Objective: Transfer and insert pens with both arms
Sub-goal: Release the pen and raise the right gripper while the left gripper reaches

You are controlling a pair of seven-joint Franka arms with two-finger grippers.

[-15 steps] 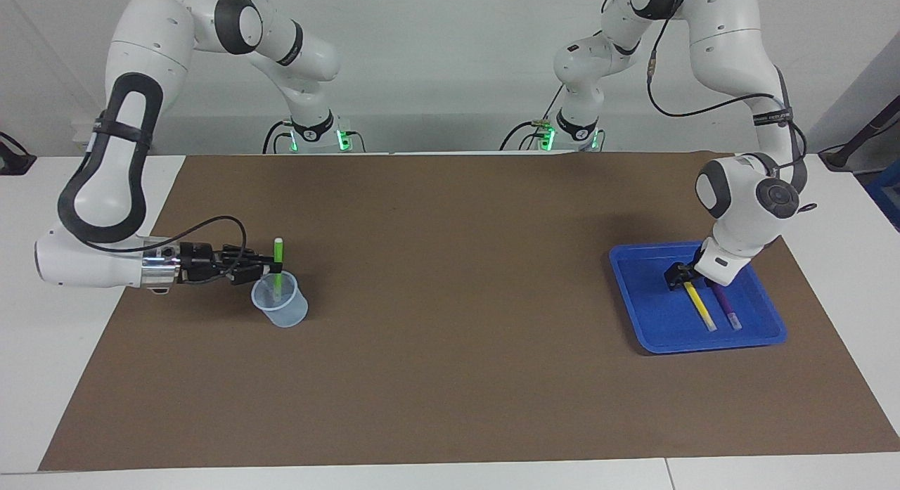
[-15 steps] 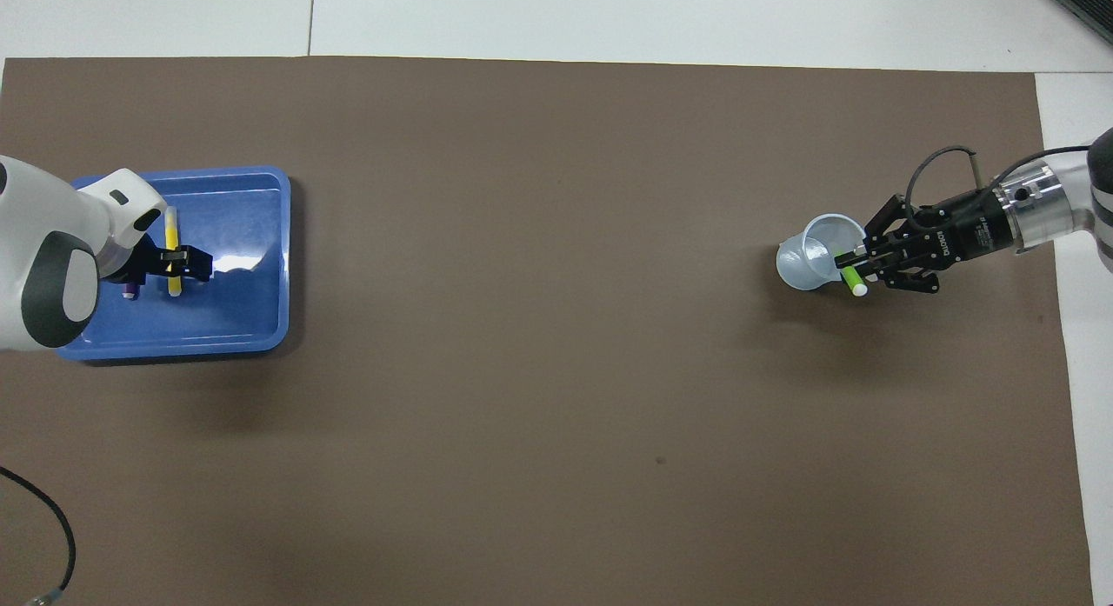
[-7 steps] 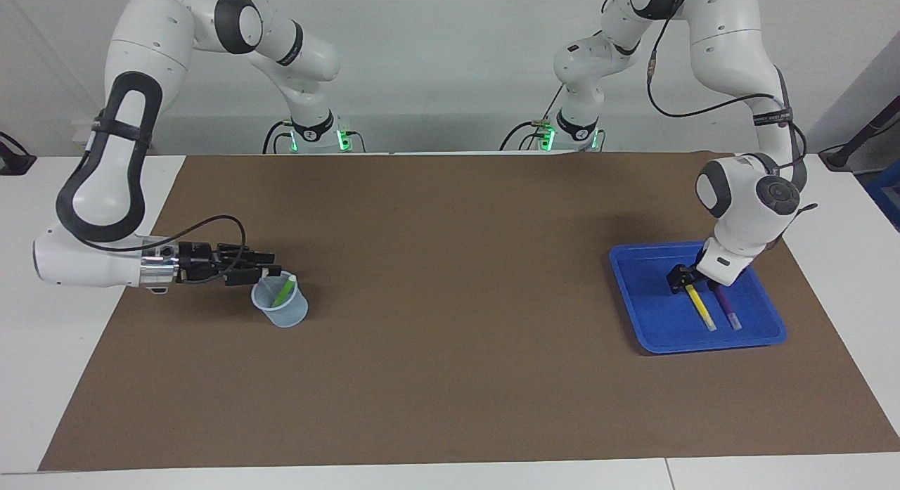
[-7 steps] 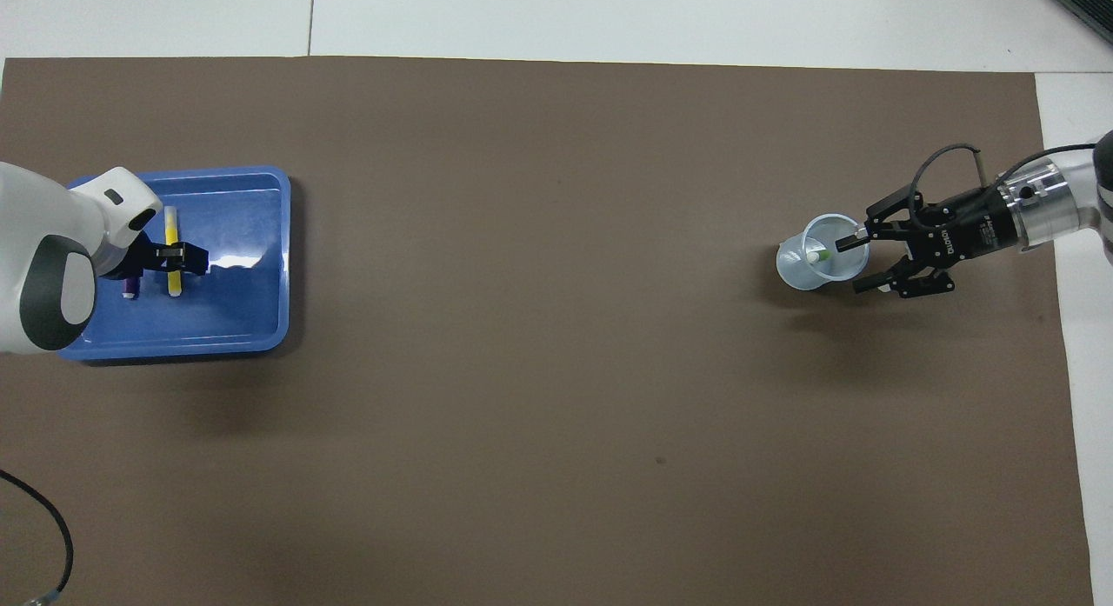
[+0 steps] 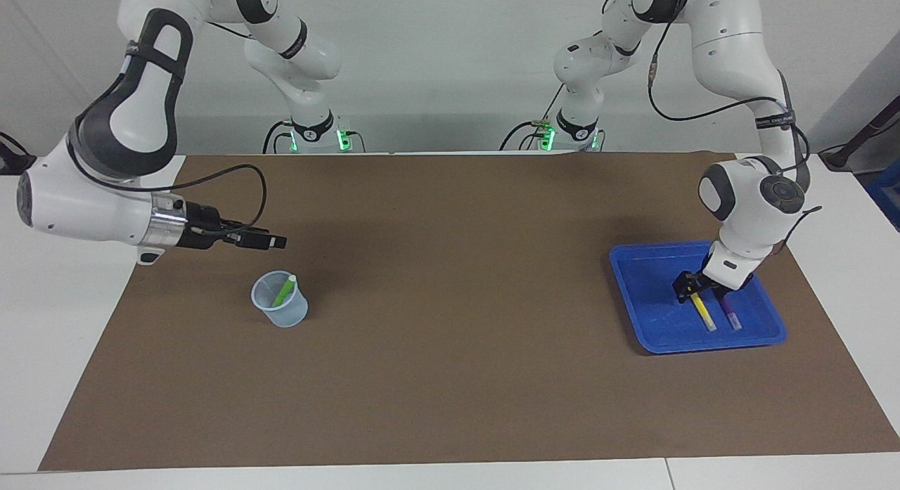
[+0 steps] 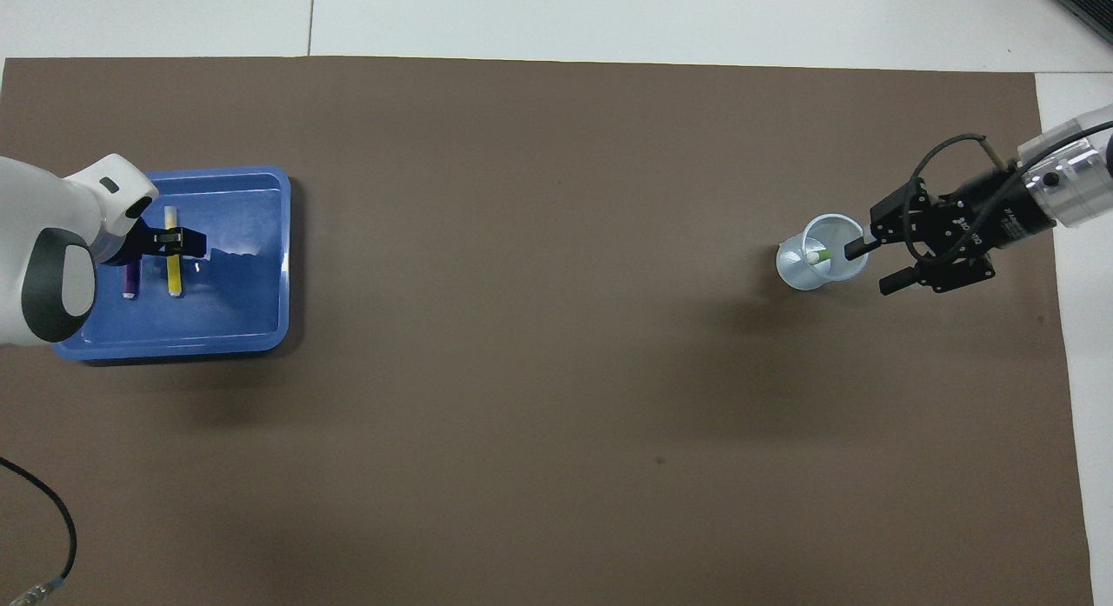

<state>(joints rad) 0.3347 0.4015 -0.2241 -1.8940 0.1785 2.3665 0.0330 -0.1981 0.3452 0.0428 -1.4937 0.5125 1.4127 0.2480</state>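
When counting pens, find three: one green, one yellow, one purple. See the green pen (image 5: 283, 291) leaning inside the one clear cup (image 5: 281, 316), with its pale cap end up and poking just over the rim. Find that cup standing upright on the one brown mat (image 5: 450, 349), toward the right arm's end of the table. Nothing else in the cup but this single pen.

See the yellow pen (image 5: 703, 313) and the purple pen (image 5: 729, 313) lying flat in the one blue tray (image 5: 643, 321), toward the left arm's end of the table. Side by side, close together, not touching. So: one pen in the cup, two pens in the tray.

Count two big white arms and two black grippers, one on each arm.

Find the right gripper (image 5: 278, 242) up in the air over the bare mat, close by the cup, tilted halfway down and pointing toward the middle of the table. Fingers spread apart. Holding nothing. Not touching the cup or the green pen.

Find the left gripper (image 5: 685, 286) down low inside the tray, pointing down, right over the yellow pen. Jaws spread wide, not squeezing the pen. Cannot tell whether the fingertips touch the pen or the tray floor. Purple pen just beside this gripper, lying free.
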